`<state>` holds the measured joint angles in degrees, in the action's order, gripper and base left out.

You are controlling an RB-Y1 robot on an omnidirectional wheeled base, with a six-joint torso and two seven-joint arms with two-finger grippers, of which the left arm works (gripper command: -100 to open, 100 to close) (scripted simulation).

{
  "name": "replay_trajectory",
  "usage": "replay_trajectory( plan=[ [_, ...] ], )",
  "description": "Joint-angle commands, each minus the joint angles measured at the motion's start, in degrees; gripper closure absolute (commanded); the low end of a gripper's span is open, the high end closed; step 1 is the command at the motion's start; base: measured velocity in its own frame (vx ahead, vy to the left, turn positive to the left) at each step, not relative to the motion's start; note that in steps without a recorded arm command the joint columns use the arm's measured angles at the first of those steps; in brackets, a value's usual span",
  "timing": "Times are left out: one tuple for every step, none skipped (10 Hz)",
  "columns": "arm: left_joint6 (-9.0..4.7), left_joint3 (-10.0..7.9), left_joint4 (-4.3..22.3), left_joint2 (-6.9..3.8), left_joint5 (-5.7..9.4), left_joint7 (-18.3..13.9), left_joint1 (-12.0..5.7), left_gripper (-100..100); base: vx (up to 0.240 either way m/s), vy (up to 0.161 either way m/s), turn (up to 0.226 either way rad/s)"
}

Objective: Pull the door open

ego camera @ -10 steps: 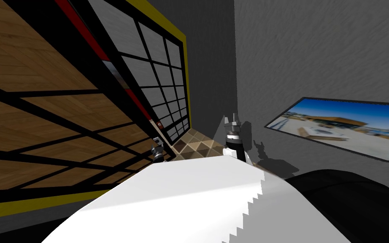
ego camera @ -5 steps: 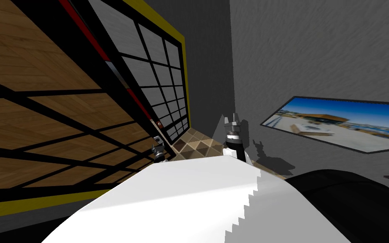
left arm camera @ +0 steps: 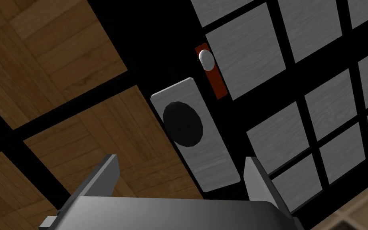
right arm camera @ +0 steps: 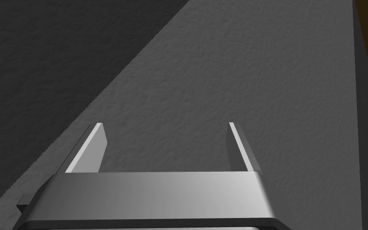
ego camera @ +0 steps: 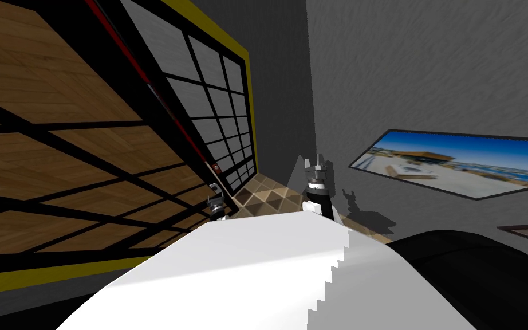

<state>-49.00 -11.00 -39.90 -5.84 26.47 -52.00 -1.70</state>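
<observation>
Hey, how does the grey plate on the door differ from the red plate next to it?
The grey plate is wider and longer than the red plate. The grey plate carries a large black round knob; the red plate carries a small white knob. Both are oblong and sit on the black frame.

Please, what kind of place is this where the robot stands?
Probably a corner inside a house, close to a door: it has black bars and grey panes in a yellow frame. There is also a tiled floor and a framed picture on a grey wall.
</observation>
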Motion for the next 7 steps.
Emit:
replay_trajectory(
  plan=[
    [-0.32,0.28,0.7,-0.07,0.48,-1.9,-0.44,-100,-0.044,0.006,-0.019],
    [-0.32,0.79,0.6,0.02,1.40,-4.0,-0.63,-100,-0.043,0.003,-0.047],
    [-0.33,1.26,0.5,0.10,2.27,-5.6,-0.80,-100,-0.080,0.010,-0.057],
    [-0.33,1.26,0.5,0.10,2.27,-6.5,-0.80,-100,-0.063,0.016,-0.018],
    [-0.34,1.72,0.5,0.18,3.11,-8.5,-0.97,-100,-0.055,0.012,-0.037],
    [-0.35,2.14,0.4,0.25,3.87,-10.0,-1.13,-100,-0.068,0.009,-0.051],
    [-0.35,2.14,0.4,0.25,3.87,-10.7,-1.13,-100,-0.054,0.005,-0.014]
  ],
)
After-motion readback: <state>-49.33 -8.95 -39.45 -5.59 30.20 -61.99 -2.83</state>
